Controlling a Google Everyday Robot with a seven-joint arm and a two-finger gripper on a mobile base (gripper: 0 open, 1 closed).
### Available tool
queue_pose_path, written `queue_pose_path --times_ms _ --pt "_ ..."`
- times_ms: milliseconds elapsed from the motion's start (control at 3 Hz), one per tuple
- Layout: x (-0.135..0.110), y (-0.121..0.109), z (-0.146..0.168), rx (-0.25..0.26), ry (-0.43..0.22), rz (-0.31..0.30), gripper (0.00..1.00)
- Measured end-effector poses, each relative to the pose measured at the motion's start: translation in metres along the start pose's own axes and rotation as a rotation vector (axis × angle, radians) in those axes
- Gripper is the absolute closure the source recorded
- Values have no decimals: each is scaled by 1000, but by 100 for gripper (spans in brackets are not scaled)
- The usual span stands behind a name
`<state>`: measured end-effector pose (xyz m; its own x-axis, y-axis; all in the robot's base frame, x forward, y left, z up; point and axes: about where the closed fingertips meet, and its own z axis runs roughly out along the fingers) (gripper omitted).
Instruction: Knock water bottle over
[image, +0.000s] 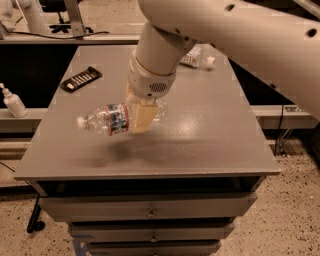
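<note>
Water bottle (106, 119) clamped sideways in end effector (141, 118), above the table (215, 135).

warm dim light; soft shadow (135, 150) on table (220, 130) beneath pincer (141, 118) gripping water bottle (106, 120).

Gripper (140, 119) holds water bottle (107, 120) above table (215, 130) centre; snack bar lies far-left

On the grey metal counter (215, 130), a flat black snack bar (81, 79) lies back-left of the claw (140, 118), a white-wrapped plastic bottle (196, 57) at the far edge.
</note>
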<state>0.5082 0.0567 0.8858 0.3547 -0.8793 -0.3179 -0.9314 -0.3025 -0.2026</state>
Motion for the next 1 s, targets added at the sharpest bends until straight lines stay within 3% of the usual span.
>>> queue_pose_path --times_ms 667,1000 --pt "-18 9 23 32 180 -46 100" --pt "-19 16 34 22 223 -38 84"
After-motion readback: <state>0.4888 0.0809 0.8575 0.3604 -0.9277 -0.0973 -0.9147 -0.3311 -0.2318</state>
